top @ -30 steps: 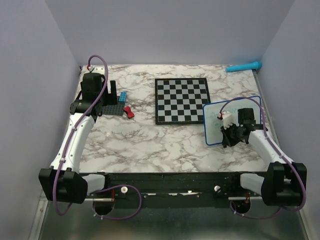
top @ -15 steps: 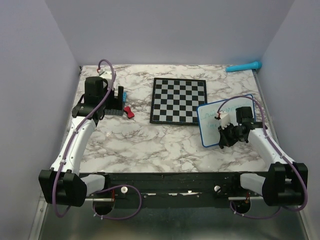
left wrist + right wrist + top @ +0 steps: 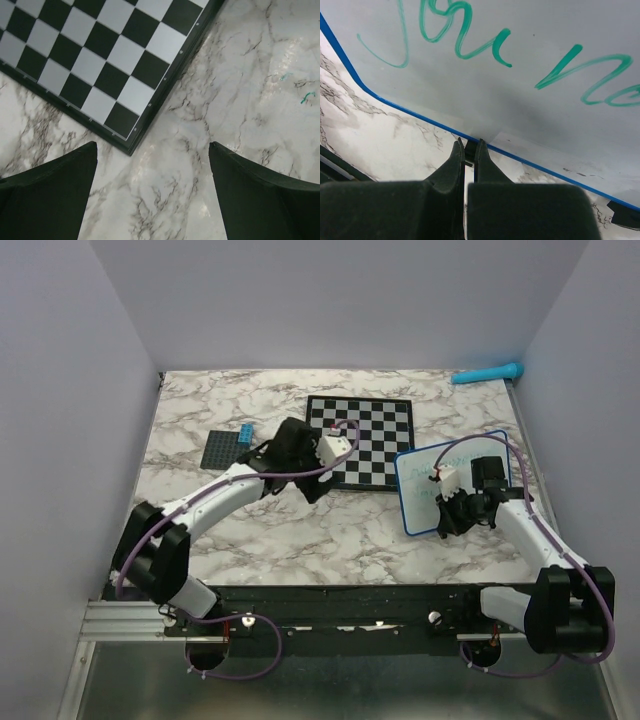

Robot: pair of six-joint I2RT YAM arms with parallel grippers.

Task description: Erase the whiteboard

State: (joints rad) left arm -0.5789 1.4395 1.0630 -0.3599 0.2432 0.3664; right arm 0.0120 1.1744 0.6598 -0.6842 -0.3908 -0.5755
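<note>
Marble table [image 3: 300, 530] holds it all. Left gripper [image 3: 152, 150] hangs wide open, empty, over the near left corner of the chessboard [image 3: 365, 440]. Whiteboard [image 3: 425, 495] lies by the table's right edge, green writing [image 3: 470, 35] on it. Right gripper [image 3: 468, 145] pinches its near rim. I think a firm, steady pinch will stop it sliding during wiping.

The left gripper [image 3: 152, 147] hangs spread wide on an arm stretched toward the middle, while the right gripper [image 3: 468, 145] pinches the whiteboard [image 3: 520, 100] rim.

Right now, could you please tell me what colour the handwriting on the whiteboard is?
Teal green; the handwriting on the whiteboard shows best in the right wrist view.
</note>
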